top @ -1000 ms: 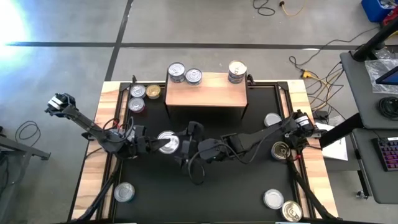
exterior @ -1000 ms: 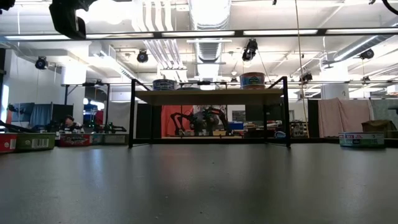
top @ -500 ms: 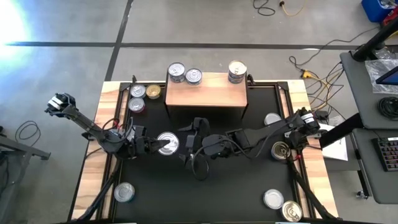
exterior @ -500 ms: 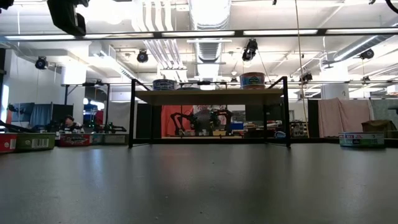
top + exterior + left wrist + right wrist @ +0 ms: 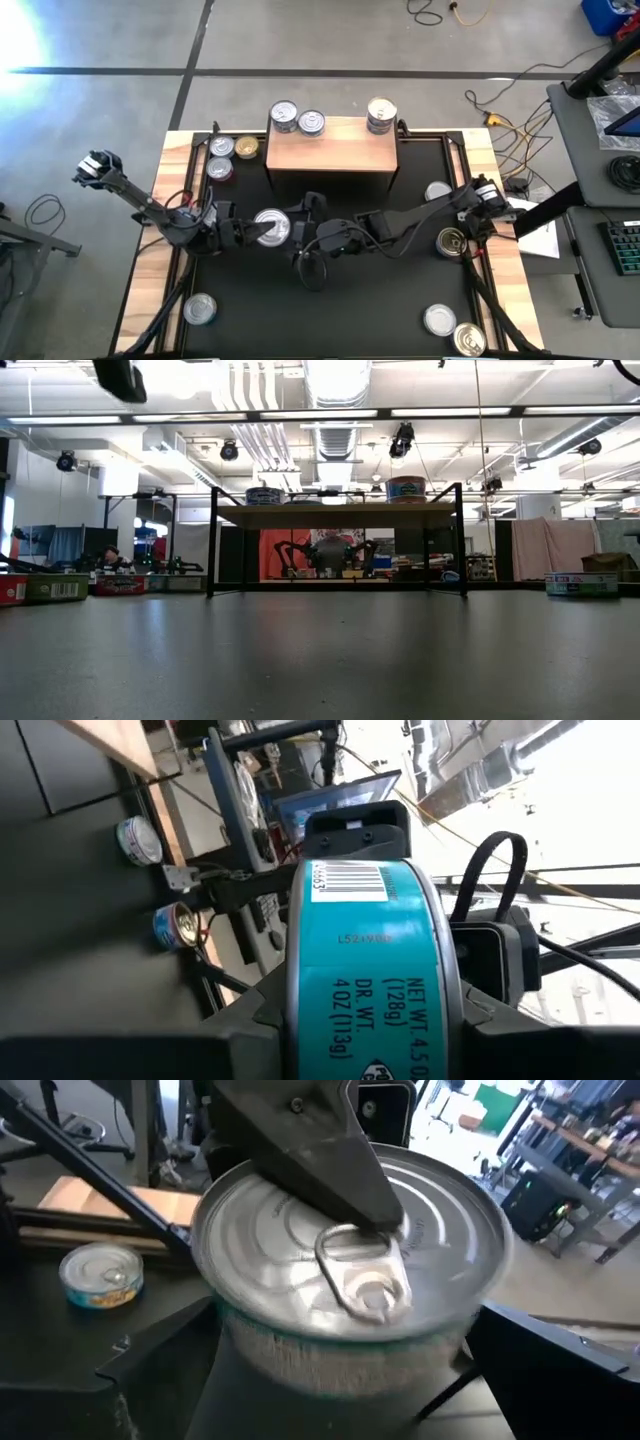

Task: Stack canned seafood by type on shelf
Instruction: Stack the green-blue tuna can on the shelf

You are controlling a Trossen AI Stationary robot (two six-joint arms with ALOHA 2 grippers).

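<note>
step: a handover in mid-air over the mat (image 5: 400, 290); the left gripper (image 5: 243, 232) is clamped on a teal-label tin (image 5: 270, 229), top and bottom pinched between its fingers; the right gripper (image 5: 303, 224) stands at the tin's other side, jaws spread as wide as they go, around the tin but not gripping it
tin seen close: pull-tab lid (image 5: 355, 1270) in the right wrist view, with a left finger (image 5: 310, 1140) lying across it; teal side label (image 5: 362, 965) in the left wrist view
next move, by my judgement: right jaws need to close on the tin's side wall, clear of the left fingers, before the left lets go; then carry it to the shelf (image 5: 331, 146) and set it with its own kind
risk: a release too early would drop the tin on the mat
shelf: wood top, black legs, at the table's far side; two tins (image 5: 297, 119) at its left back edge, a stack (image 5: 379, 114) at its right
loose tins: three beside the shelf's left end (image 5: 225, 155); others at the right edge (image 5: 452, 241) and the near corners (image 5: 199, 309)
surface: black mat with bare wood strips along both sides
room: grey concrete floor, cables, a desk with keyboard (image 5: 624, 245) to the right
</note>
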